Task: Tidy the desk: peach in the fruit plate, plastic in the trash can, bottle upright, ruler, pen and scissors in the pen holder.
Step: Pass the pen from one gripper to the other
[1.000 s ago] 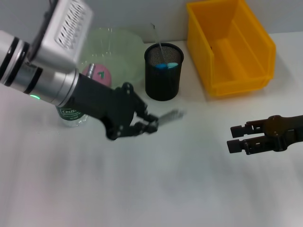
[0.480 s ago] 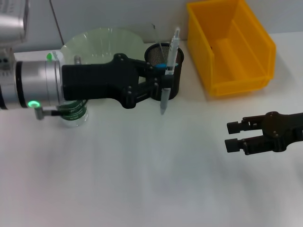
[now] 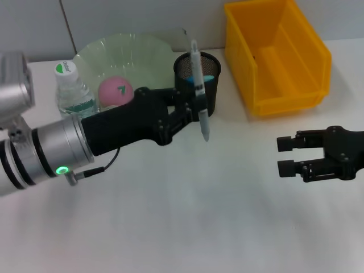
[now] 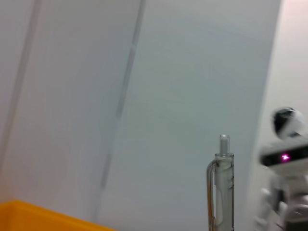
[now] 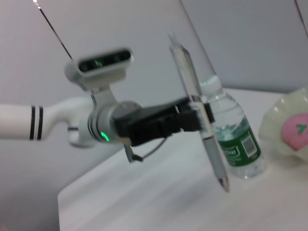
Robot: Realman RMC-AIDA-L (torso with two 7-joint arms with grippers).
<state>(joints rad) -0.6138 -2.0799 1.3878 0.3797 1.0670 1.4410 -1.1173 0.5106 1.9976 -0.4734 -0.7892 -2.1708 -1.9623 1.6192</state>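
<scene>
Upright, pen (image 3: 198, 91) clamped in left gripper's (image 3: 191, 107) jaws (mid-barrel).

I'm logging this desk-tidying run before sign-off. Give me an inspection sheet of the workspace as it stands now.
Surface: white desk, bare in front.
Peach: pink peach lies in the green fruit plate.
Bottle: water bottle stands upright beside the plate.
Pen: pen held near vertical, tip down, in front of the pen holder, not yet inside.
Pen holder: black mesh, something blue and a thin clear stick inside; ruler and scissors not identifiable.
Trash can: yellow bin, looks empty.
Clutter: nothing seen.
Grippers: left gripper clamped on the pen; right gripper open, above the desk to the right, empty.
Cables: thin black wire at the left forearm.
Surroundings: grey wall behind.
</scene>
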